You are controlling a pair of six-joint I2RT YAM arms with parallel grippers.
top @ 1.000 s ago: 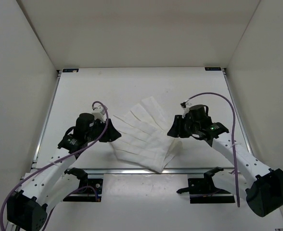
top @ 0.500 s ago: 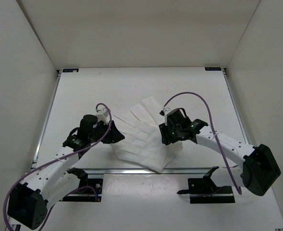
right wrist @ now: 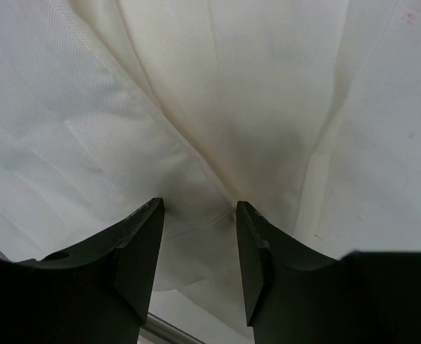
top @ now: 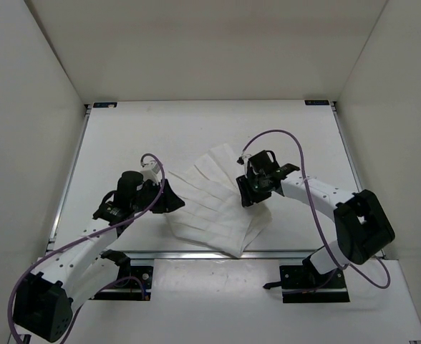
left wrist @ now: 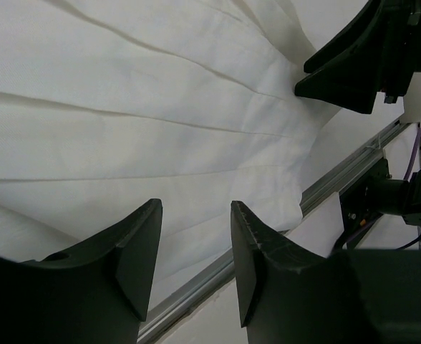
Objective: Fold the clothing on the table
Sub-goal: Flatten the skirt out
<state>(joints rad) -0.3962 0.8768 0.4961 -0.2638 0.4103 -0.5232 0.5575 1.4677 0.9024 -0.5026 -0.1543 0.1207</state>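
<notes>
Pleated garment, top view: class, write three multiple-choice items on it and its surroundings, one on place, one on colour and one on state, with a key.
1. Where on the table does the pleated garment lie?
A. in the far left corner
B. by the near edge rail, about midway along it
C. against the far edge

2. What colour are the cables looping off the arms?
A. purple
B. yellow
C. green

3. How is the garment lying?
A. rolled into a tube
B. bunched into a ball
C. spread out like a fan, pleats showing

Key:
1 B, its lower tip lies at the rail, near the middle.
2 A, both loops are purple.
3 C, crease lines radiate across flat cloth.
</notes>
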